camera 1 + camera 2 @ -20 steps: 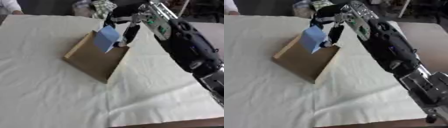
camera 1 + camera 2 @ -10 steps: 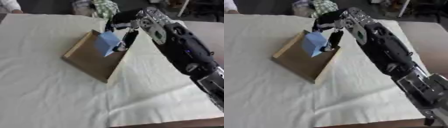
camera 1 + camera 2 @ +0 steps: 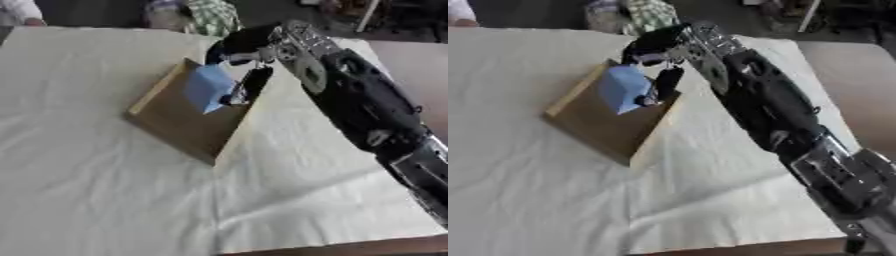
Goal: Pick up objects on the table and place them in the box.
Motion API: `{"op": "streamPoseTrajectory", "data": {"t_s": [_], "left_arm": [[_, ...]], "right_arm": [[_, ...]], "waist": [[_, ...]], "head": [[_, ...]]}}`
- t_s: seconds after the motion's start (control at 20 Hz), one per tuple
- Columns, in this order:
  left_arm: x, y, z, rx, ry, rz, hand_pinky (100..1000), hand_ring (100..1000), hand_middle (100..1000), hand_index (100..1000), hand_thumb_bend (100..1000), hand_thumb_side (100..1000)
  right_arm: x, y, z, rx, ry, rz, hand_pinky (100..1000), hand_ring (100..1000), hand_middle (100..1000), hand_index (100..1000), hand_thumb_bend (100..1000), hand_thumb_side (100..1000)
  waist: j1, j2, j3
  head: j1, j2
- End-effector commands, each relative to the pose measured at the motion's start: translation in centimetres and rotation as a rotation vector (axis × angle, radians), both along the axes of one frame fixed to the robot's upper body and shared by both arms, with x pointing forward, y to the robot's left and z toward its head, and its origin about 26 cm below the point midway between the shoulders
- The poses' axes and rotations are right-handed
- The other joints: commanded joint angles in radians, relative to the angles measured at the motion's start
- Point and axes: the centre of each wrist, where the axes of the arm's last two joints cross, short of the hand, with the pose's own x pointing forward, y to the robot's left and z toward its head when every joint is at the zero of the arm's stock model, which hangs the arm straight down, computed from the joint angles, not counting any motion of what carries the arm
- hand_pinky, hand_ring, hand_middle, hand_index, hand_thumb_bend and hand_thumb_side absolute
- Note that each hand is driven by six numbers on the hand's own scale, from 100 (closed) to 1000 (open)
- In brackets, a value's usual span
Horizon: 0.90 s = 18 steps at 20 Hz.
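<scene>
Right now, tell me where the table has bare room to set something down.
Free: the white cloth left of and below the cardboard box, and the strip between box and right arm. Crowded: the box's far corner, where the right hand holds the blue object.

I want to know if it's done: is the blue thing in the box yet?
Partly in: the blue object hangs tilted over the box, held by the right hand.

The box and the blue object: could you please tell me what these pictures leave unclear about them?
- Box: its far inside is hidden in both views by the blue object.
- Right hand: blur hides how its fingers meet the blue object.
- Left hand: in neither view.
</scene>
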Motion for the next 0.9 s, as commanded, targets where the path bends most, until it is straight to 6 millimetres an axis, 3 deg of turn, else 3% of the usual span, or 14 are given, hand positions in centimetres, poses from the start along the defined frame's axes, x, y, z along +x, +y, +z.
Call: {"op": "streamPoseTrajectory", "data": {"t_s": [0.05,0.25,0.5,0.9], "left_arm": [[-0.15,-0.26,0.78,0.003,-0.026,-0.016,623,665,540,718,373,645],[-0.14,-0.33,0.75,-0.001,-0.024,-0.019,622,664,539,717,371,647],[-0.14,-0.37,0.71,-0.002,-0.020,-0.020,621,664,539,716,369,647],[-0.15,-0.40,0.63,-0.003,-0.015,-0.023,621,665,539,716,367,649]], "right_arm": [[0.12,-0.17,0.62,-0.030,-0.022,0.000,827,852,853,895,259,591],[0.32,-0.13,0.15,-0.050,-0.023,-0.006,832,863,859,898,266,617],[0.42,-0.10,-0.06,-0.058,-0.043,-0.014,860,902,894,931,323,825],[0.37,0.12,0.24,-0.051,-0.091,-0.020,873,912,915,954,350,821]], "waist": [[0.005,-0.014,0.002],[0.005,-0.013,0.003],[0.004,-0.011,0.003],[0.006,-0.013,-0.002]], "head": [[-0.004,-0.010],[-0.006,-0.008],[-0.006,-0.006],[-0.007,-0.006]]}}
